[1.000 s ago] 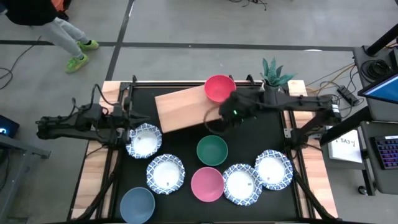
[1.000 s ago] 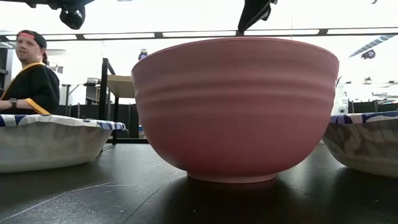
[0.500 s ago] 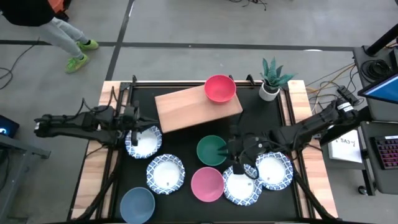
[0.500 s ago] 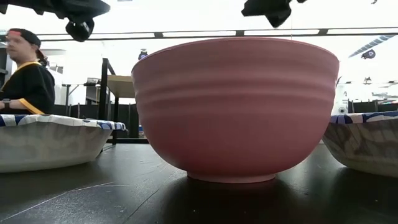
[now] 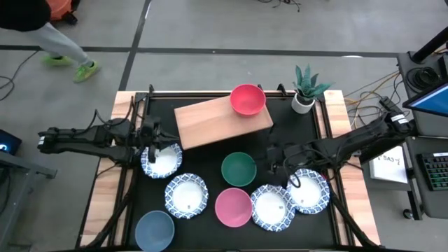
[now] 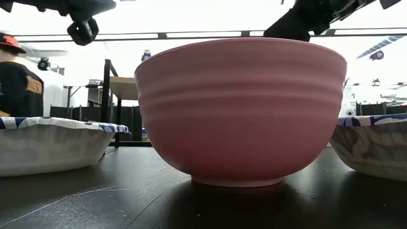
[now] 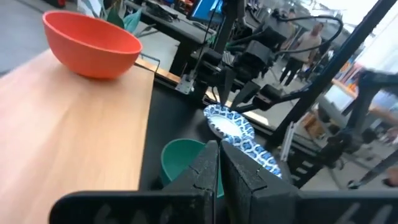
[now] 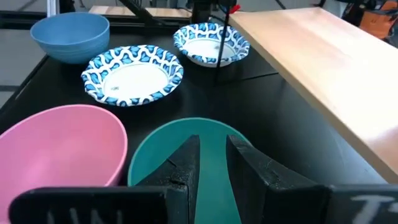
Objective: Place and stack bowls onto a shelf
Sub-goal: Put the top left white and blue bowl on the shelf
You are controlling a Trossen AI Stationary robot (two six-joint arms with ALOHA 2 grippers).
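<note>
Right gripper sits low over the black table, just beside the green bowl, toward the table's right edge; its fingers stand a narrow gap apart, holding nothing, tips above the green bowl's rim in the right wrist view. Left gripper is at the far rim of the patterned bowl nearest the left edge; its fingers are pressed together, empty.

Shelf lies angled along the table's far edge. Red bowl stands upright on its right end.

On the table: green bowl near the centre, pink bowl just nearer the front edge. Two patterned bowls lie side by side toward the front right, another front of centre-left. Blue-grey bowl is at the front left corner.

Plant pot stands at the far right corner.
</note>
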